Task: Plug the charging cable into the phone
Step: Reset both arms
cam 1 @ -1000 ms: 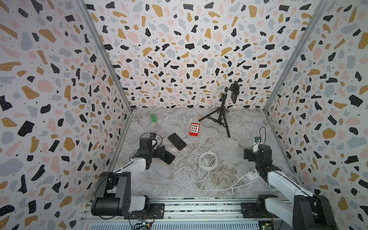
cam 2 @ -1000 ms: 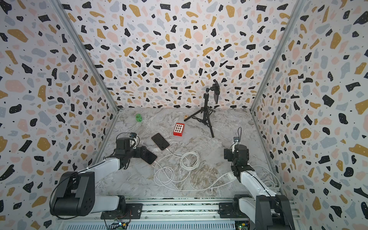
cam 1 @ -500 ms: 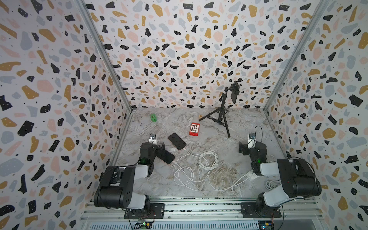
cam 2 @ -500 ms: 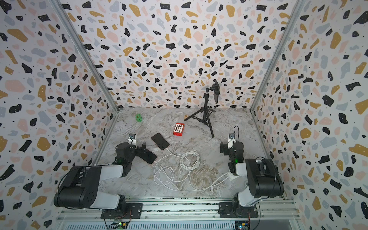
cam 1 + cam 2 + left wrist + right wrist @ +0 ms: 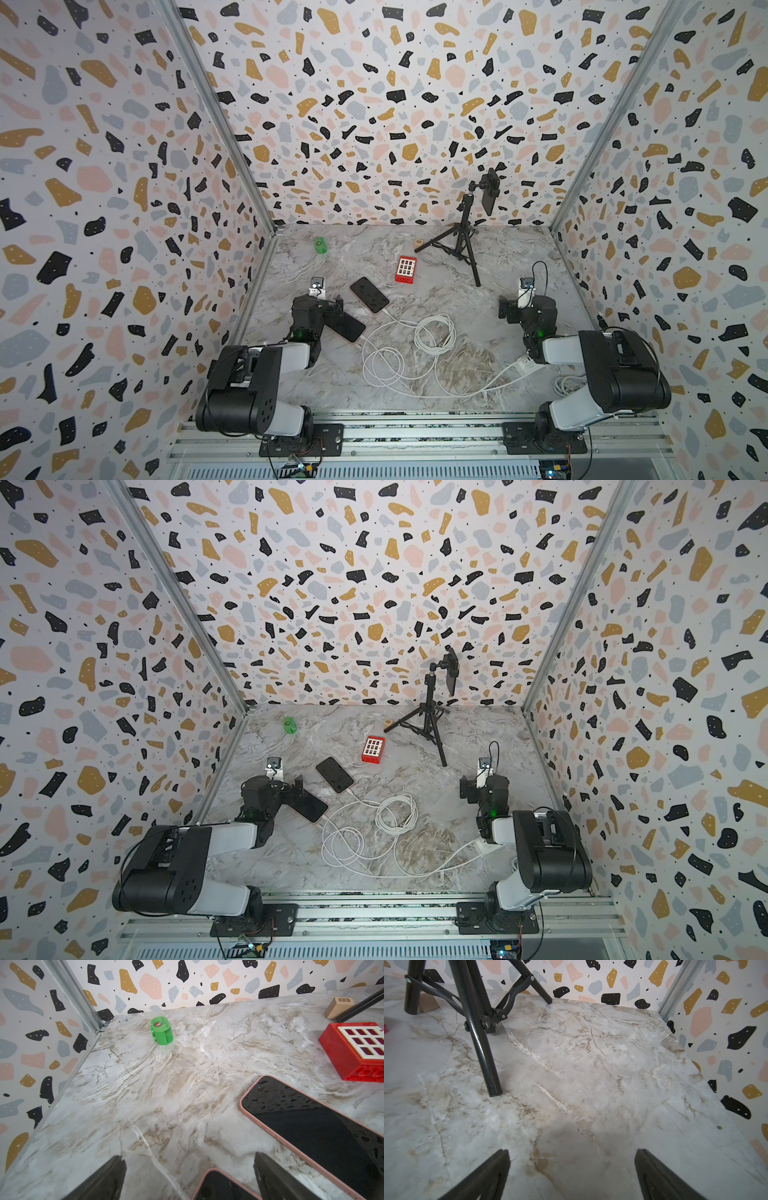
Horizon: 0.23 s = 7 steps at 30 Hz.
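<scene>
Phone point(image 5: 369, 294), pink case, screen up: lay flat, just left-front of red block point(image 5: 405, 270).
Second phone point(image 5: 345, 327), same case: lay farther from the block on that side, its far end under the left gripper point(image 5: 189, 1178).
Cable point(image 5: 430, 338), white: lay looped in front of the block. Strands reached both phones' near ends; seating could not be told.
Left gripper: jaws spread, clasping nothing.
Right gripper point(image 5: 571, 1174): jaws spread, empty, over bare marble well right of the block, past the tripod point(image 5: 463, 237).
Green cylinder point(image 5: 320, 246): stood left-behind the block.

Pink-cased phone point(image 5: 324, 1126), white cable point(image 5: 399, 349), marbled table point(image 5: 415, 374).
</scene>
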Available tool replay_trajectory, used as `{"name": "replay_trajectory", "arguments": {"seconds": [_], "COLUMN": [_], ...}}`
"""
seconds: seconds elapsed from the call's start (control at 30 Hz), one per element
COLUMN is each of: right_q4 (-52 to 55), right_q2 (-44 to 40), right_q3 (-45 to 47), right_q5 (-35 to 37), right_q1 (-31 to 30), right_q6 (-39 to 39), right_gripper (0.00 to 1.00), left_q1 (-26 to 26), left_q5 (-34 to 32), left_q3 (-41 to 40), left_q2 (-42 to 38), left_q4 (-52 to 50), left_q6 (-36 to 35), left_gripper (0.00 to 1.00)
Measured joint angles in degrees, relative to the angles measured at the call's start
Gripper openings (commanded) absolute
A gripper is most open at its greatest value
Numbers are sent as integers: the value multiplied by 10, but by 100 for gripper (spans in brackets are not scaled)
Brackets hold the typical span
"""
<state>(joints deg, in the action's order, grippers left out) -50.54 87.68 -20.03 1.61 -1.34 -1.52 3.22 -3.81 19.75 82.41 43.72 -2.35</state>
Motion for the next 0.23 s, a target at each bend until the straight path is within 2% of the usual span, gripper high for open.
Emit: {"name": "replay_trajectory", "arguments": {"seconds": [0.23], "right_q4": [0], "right_q2": [0], "right_q3": [0], "right_q5": [-2], "right_q1": [0], "right_q6": [0], "right_gripper": [100], "left_q1": [0], "left_q5": [2], "left_q3": [0], "left_q2": [0], "left_q4": [0], "left_q6": [0], "left_gripper": [100]}}
